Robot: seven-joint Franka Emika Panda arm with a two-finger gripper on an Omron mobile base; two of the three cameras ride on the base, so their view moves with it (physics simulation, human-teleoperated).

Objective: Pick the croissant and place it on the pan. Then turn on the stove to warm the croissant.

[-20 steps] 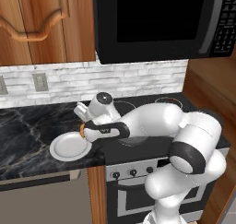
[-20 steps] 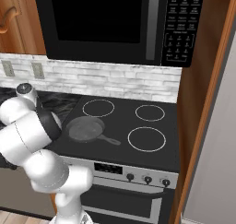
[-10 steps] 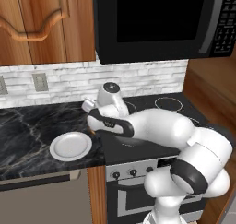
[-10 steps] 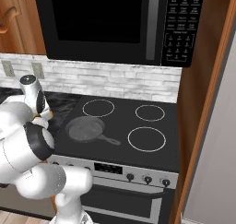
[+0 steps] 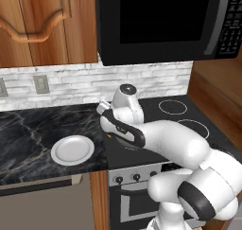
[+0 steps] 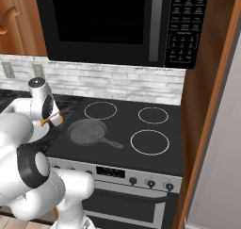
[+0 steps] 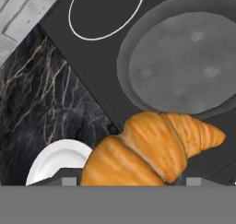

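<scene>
The croissant [image 7: 152, 149] sits clamped in the pincer [image 7: 126, 181], carried in the air above the stove's [image 6: 155, 129] near-left edge so it can be lowered into the pan [image 7: 184, 66], which lies empty at about one o'clock from the pastry in the hand view. The white plate [image 5: 72, 150] rests bare on the dark marble worktop [image 5: 28, 129] at seven o'clock. The microwave [image 6: 117, 20] keypad print is too small to read.
</scene>
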